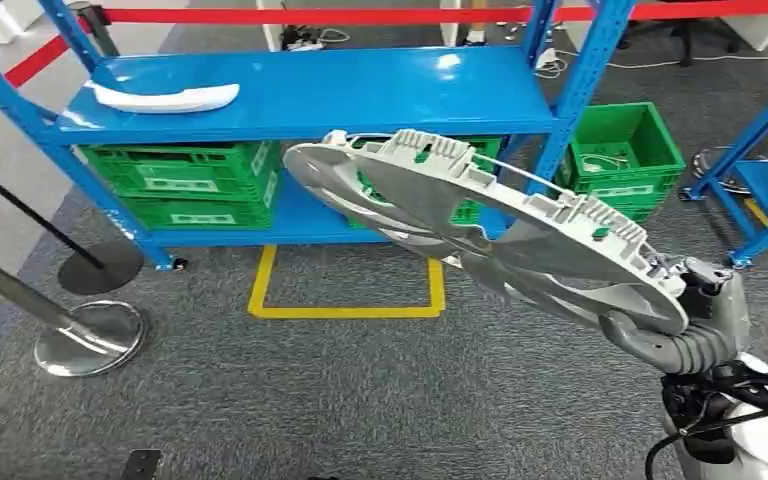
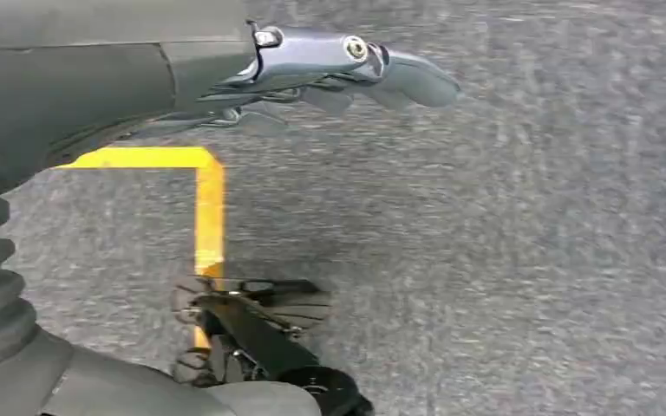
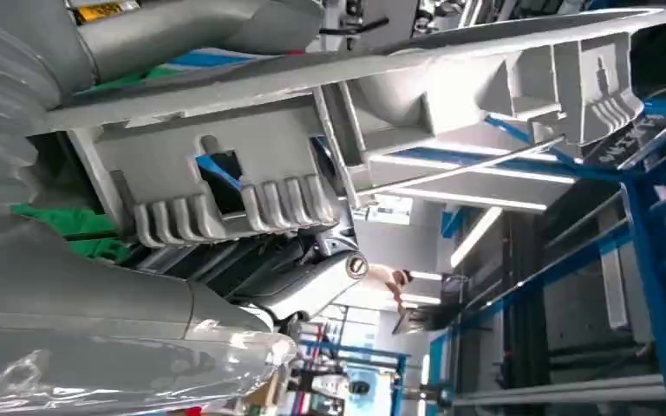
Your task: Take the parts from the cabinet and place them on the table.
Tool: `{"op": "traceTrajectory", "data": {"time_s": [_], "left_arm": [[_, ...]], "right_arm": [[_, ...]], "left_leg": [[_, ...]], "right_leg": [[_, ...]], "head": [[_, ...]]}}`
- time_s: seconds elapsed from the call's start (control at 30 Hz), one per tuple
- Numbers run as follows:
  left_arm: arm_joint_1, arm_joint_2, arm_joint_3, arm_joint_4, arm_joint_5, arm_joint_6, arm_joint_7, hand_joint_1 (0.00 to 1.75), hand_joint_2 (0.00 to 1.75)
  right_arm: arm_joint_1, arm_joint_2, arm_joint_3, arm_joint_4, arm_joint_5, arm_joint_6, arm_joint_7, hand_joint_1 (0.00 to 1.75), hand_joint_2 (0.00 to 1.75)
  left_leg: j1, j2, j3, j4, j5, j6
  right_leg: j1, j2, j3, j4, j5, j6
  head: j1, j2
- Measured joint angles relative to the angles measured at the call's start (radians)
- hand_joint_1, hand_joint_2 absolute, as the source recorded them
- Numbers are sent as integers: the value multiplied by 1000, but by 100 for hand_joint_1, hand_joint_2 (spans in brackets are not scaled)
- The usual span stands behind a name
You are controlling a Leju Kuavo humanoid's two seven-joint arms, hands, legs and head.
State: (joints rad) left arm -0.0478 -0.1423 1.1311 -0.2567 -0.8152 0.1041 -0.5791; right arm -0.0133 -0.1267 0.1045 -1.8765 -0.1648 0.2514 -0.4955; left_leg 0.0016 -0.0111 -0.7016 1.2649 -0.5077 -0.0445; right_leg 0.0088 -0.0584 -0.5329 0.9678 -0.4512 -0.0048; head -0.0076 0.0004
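I count two parts here: one big grey plastic part (image 1: 480,215) up in the air in front of the blue shelf rack (image 1: 360,95), and one white curved part (image 1: 165,97) lying on the rack's top shelf, toward its left end. On the lower shelf I see three green crates (image 1: 185,180) for certain, two stacked at the left and another mostly hidden behind the grey part; a further green crate (image 1: 620,150) sits on the carpet to the right of the rack. One yellow taped square (image 1: 345,290) marks the floor in front of the rack, and one chrome post base and one black one stand at the left.

My right hand (image 1: 685,290) has the grey part by its near end, the part stretching away tilted toward the rack. In the right wrist view my fingers (image 3: 303,286) are closed up against the ribbed underside of the grey part (image 3: 225,186), holding it.

My left hand (image 2: 347,74) hangs over the carpet near a corner of the yellow tape (image 2: 208,204); its fingers lie fairly straight, close together, with nothing in them.

There's a yellow label near the wrist in the right wrist view, and pale lettering on a dark grey surface, but I can't read either.
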Motion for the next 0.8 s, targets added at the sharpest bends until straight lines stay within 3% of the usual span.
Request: {"op": "traceTrajectory", "data": {"time_s": [0.07, 0.1, 0.13, 0.17, 0.27, 0.33, 0.37, 0.4, 0.43, 0.47, 0.5, 0.53, 0.57, 0.6, 0.63, 0.77, 0.8], "left_arm": [[0, 0, 2, 0, 0, 4, 3, 0, 175], [-2, 0, 2, 0, -1, 5, 4, 0, 175], [-7, 0, 2, 0, -1, 6, 4, 0, 175], [-11, 0, 3, 0, -2, 9, 5, 0, 175], [-9, 0, 4, 0, -1, 14, 0, 0, 175], [-6, 0, 8, 0, 7, 17, -5, 0, 175], [-9, -1, 10, 0, 10, 18, -8, 0, 175], [-11, -1, 12, 0, 10, 21, -10, 0, 175], [-11, -1, 13, 0, 10, 21, -11, 0, 175], [-10, -1, 13, 0, 11, 22, -11, 0, 175], [-9, -1, 13, 0, 11, 23, -11, 0, 175], [-8, -2, 14, 0, 12, 23, -11, 0, 175], [-7, -2, 14, 0, 13, 23, -11, 0, 175], [-8, -2, 15, 0, 18, 25, -11, 0, 175], [-10, -2, 18, 0, 20, 27, -10, 0, 175], [-7, -6, 36, -2, 37, 56, 0, 0, 175], [-5, -6, 41, -3, 38, 73, 0, 0, 175]], "right_arm": [[0, 0, -1, 0, 2, -1, 0, 175, 175], [0, 0, -2, -1, 2, -2, 0, 175, 175], [1, 0, -3, -5, 3, -2, 0, 175, 175], [0, -2, -7, -5, 2, -2, -1, 175, 175], [-2, -2, -10, -7, 2, -3, -2, 175, 175], [-7, -2, -12, -7, -1, -2, -2, 175, 175], [-9, -4, -19, -7, -3, -2, -2, 175, 175], [-12, -4, -23, -7, -3, -1, -1, 175, 175], [-12, -5, -24, -5, -3, 0, -1, 175, 175], [-12, -5, -24, -3, -3, 0, 0, 175, 175], [-13, -5, -25, -1, -3, 0, 1, 175, 175], [-15, -5, -26, 0, -3, 0, 2, 175, 175], [-18, -5, -27, 0, -3, 0, 2, 175, 175], [-23, -5, -27, 0, -3, 2, 2, 175, 175], [-28, -5, -27, 2, -3, 4, 3, 175, 175], [-41, -6, -29, 11, -6, 10, 6, 175, 175], [-47, -6, -28, 14, -7, 10, 6, 175, 175]], "left_leg": [[0, 24, 78, -111, 64, 1], [-2, 73, 137, -197, 72, 4], [-7, 102, 176, -254, 61, 5], [-11, 97, 175, -273, 53, 20], [-5, 53, 162, -288, 55, 45], [1, 32, 152, -289, 67, 60], [1, 19, 147, -289, 72, 64], [1, 4, 140, -288, 77, 65], [1, -10, 134, -287, 82, 64], [1, -24, 129, -287, 88, 63], [1, -38, 125, -287, 92, 61], [2, -53, 122, -287, 97, 58], [3, -68, 120, -287, 100, 54], [5, -80, 118, -286, 104, 49], [1, -92, 111, -284, 109, 41], [10, -134, 78, -284, 136, 15], [9, -122, 73, -279, 133, 13]], "right_leg": [[0, -19, -16, 13, 3, 3], [2, -29, -19, 22, 3, 6], [10, -40, -27, 30, -1, 11], [11, -54, -29, 36, 1, 15], [13, -90, -37, 43, 6, 29], [4, 9, -62, 90, -41, 47], [-1, 38, -89, 164, -85, 50], [-2, 51, -128, 259, -129, 53], [-2, 54, -156, 328, -155, 55], [-2, 54, -168, 359, -158, 55], [-3, 54, -155, 341, -139, 55], [-5, 56, -124, 284, -105, 54], [-8, 65, -73, 193, -60, 54], [-15, 97, -22, 101, -23, 55], [-22, 157, 2, 54, -39, 56], [-15, 122, -9, 52, -30, 37], [-21, 107, -12, 47, -23, 27]], "head": [[0, 0], [0, 0], [-2, 0], [0, 0], [-1, 0], [3, 0], [5, 0], [5, 0], [5, 0], [5, 0], [5, 0], [5, 0], [5, 0], [5, 0], [5, 0], [4, 0], [4, 0]]}}
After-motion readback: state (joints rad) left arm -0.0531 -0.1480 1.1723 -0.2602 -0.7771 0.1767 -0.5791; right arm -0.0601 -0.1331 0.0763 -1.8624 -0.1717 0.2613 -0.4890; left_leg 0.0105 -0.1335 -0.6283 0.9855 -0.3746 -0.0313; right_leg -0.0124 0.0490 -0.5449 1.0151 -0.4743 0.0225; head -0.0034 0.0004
